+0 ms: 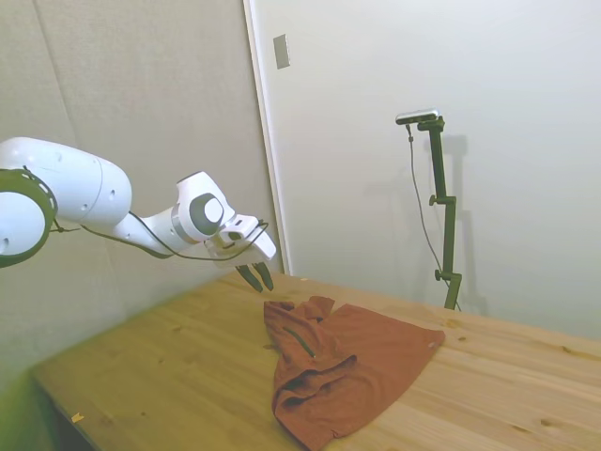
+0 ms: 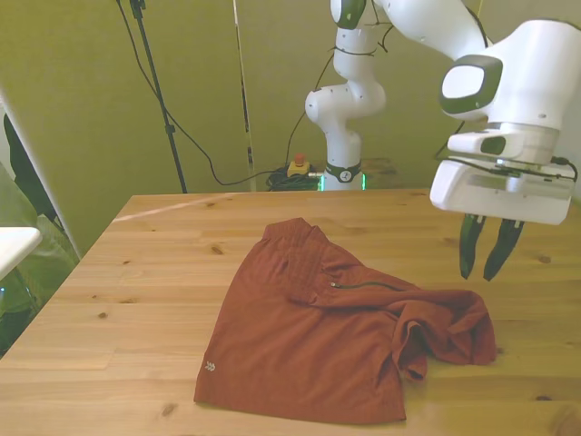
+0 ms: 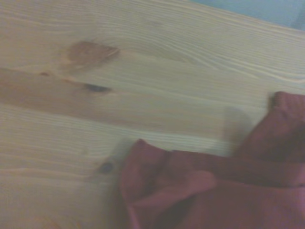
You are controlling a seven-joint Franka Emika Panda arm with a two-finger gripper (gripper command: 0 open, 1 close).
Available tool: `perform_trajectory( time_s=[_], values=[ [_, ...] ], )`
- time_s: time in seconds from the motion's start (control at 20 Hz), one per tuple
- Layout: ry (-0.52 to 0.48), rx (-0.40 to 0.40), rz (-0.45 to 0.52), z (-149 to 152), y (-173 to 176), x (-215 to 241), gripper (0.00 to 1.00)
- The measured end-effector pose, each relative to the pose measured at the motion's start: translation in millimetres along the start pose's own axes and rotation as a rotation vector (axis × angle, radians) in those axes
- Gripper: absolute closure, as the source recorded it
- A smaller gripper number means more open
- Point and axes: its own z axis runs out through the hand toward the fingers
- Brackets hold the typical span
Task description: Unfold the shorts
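The rust-orange shorts [image 2: 318,336] lie crumpled on the wooden table [image 2: 136,300], with a dark zip line across the middle and a bunched fold at the front view's right. In the side view the shorts [image 1: 347,362] spread over the table's middle. My gripper [image 2: 485,259] hangs in the air just above the bunched end, at the front view's right, its two dark fingers slightly apart with nothing between them. In the side view the gripper [image 1: 255,278] sits above the shorts' far-left corner. The wrist view shows a folded edge of the shorts [image 3: 214,191] on bare wood.
Bare wood [image 2: 127,272] surrounds the shorts on all sides. A red-topped button box [image 2: 298,166] and cables lie behind the table's far edge by the robot's base. Something white [image 2: 14,245] juts in at the front view's left edge.
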Motion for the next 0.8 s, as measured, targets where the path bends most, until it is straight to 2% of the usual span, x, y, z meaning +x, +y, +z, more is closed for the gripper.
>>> perform_trajectory(
  time_s=[0.15, 0.4, 0.6, 0.8],
  values=[
    [0.007, -0.030, -0.002, -24, 45, 34, 0.00],
    [-0.050, -0.053, -0.051, -29, 135, 93, 0.00],
    [-0.128, -0.034, -0.064, -6, 203, 131, 0.00],
    [-0.224, 0.020, -0.070, 39, 242, 146, 0.00]
  ],
)
